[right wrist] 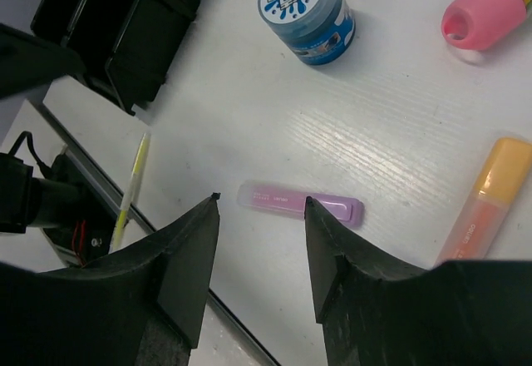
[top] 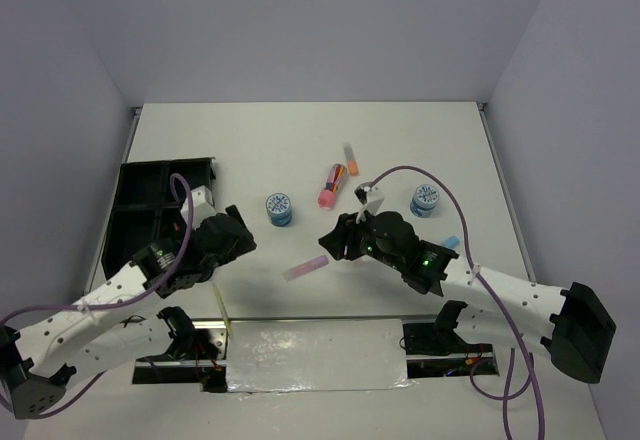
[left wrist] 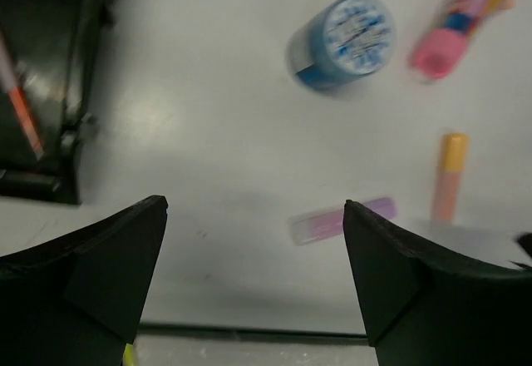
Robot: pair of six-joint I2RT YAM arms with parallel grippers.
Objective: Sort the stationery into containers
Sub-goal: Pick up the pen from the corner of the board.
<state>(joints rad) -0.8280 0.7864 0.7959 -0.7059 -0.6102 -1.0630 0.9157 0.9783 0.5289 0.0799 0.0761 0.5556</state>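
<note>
A lilac stick [top: 305, 268] lies on the white table near the front edge. My right gripper [top: 330, 241] hovers just right of it, open and empty. In the right wrist view [right wrist: 262, 198] the stick [right wrist: 301, 202] lies just past the fingertips, with an orange stick [right wrist: 486, 204] to its right. My left gripper [top: 243, 239] is open and empty, between the black organiser tray [top: 150, 205] and the lilac stick [left wrist: 341, 219]. Blue-white tubs [top: 279, 208] [top: 426, 200] and a pink-orange highlighter [top: 332, 186] lie farther back. An orange pen [left wrist: 21, 104] lies in the tray [left wrist: 58, 170].
A thin yellow pen [top: 225, 310] lies at the table's front edge, also in the right wrist view [right wrist: 133, 187]. A light-blue stick [top: 449, 243] lies by the right arm. Another short stick [top: 350, 156] lies behind the highlighter. A shiny plate [top: 315, 355] sits between the arm bases.
</note>
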